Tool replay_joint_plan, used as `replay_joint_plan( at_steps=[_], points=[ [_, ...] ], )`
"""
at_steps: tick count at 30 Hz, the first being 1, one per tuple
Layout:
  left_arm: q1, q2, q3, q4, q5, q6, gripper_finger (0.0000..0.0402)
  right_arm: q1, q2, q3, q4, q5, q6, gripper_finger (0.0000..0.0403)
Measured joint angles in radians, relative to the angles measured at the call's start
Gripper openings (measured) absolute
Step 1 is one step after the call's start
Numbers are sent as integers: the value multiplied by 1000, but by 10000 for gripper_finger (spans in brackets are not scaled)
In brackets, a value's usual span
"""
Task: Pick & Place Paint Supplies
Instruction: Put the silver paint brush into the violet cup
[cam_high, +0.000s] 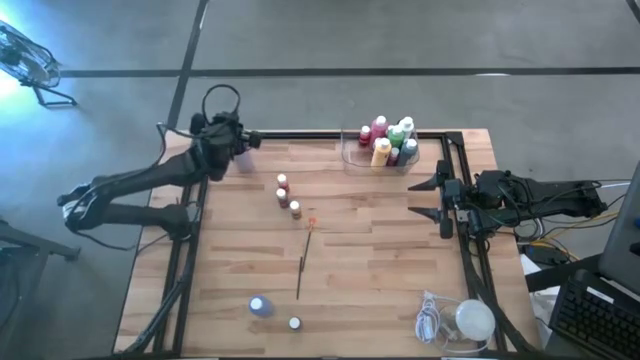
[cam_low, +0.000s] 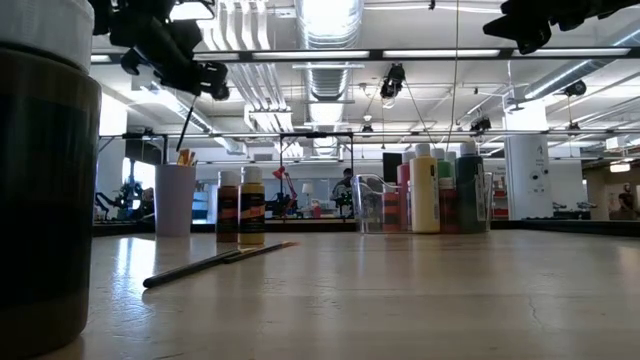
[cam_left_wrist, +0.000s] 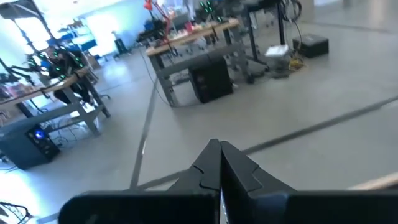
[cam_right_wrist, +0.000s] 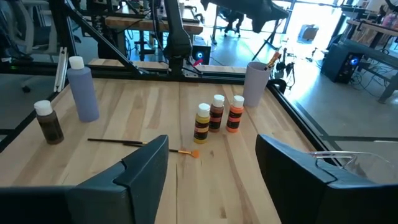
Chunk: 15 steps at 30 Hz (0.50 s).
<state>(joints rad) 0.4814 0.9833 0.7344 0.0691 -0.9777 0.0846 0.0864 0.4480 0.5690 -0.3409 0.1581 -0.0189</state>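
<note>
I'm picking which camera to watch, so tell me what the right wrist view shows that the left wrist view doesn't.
Only the right wrist view shows the table and supplies: three small bottles standing together, a paintbrush lying flat, a lavender bottle, a brown bottle, the purple cup, and the open right gripper. Only the left wrist view shows the shut left gripper aimed out over bare floor toward distant workbenches. Both share room background beyond the table.

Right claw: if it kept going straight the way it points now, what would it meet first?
Probably nothing on the table near it. The paintbrush's orange tip lies straight ahead of the open right claw; the three small bottles stand just beyond. The claw is high and points almost level, so it would pass above them.
</note>
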Motion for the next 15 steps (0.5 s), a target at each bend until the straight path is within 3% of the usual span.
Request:
replay_joint_plan(
  at_steps=[9, 15],
  points=[
    [54, -51, -175, 414, 105, 213, 0, 0, 0, 0, 0, 0, 0, 275],
    [58, -50, -275, 568, 126, 294, 0, 0, 0, 0, 0, 0, 0, 295]
  ],
)
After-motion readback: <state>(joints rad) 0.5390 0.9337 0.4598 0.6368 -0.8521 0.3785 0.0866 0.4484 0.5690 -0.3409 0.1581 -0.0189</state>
